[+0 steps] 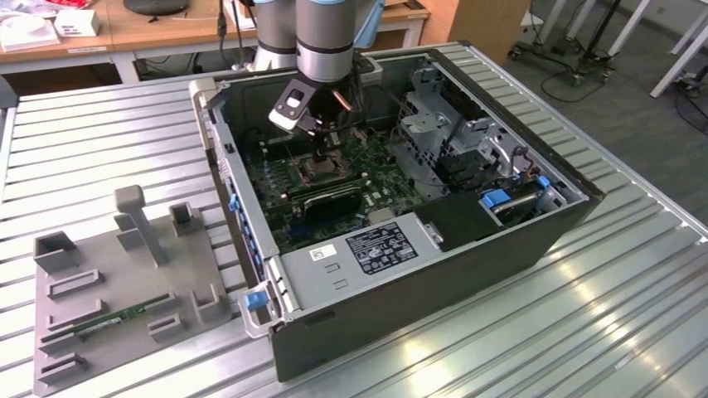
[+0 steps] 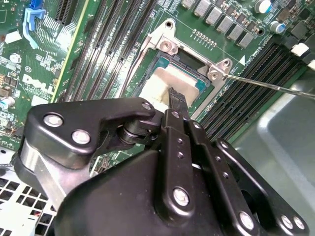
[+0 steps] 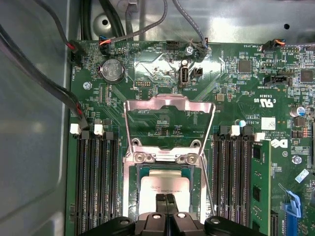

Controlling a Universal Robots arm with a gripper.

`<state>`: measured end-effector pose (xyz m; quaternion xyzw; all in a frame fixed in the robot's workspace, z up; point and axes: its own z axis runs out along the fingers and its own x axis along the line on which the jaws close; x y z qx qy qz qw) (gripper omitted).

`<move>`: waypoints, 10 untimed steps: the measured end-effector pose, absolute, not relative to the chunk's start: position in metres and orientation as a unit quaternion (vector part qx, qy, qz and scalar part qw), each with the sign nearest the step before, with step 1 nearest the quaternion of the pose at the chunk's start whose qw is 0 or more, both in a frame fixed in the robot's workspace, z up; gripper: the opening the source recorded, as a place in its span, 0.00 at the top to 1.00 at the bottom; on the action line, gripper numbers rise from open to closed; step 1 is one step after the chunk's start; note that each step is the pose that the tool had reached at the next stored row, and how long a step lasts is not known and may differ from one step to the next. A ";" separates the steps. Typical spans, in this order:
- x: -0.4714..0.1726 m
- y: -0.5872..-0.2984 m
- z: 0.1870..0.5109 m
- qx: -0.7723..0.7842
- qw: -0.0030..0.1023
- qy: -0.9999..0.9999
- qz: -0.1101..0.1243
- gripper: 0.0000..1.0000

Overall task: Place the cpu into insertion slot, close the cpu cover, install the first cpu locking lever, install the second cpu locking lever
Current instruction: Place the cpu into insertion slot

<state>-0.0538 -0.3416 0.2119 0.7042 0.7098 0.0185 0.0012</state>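
Note:
The cpu, a silvery-tan square chip, lies flat in the insertion slot on the green board; it also appears in the second wrist view. My gripper hangs directly over it, fingers shut together, tips at or just above the chip's top. The cpu cover, a silvery frame with a cut-out centre, stands swung open on its hinge at the slot's edge. A thin locking lever sticks out free beside the slot. In the exterior view the gripper reaches down into the open computer case above the slot.
Black memory slots flank the socket on both sides. Cables run along the case wall. A memory module stands in its slot just before the socket, a drive cage to the exterior view's right. A grey fixture tray sits outside the case.

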 end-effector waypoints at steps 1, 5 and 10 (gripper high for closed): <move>-0.054 -0.342 0.211 0.704 0.001 0.710 0.019 0.89; -0.054 -0.342 0.207 0.704 0.001 0.710 0.018 0.89; -0.054 -0.342 0.203 0.704 0.001 0.710 0.018 0.89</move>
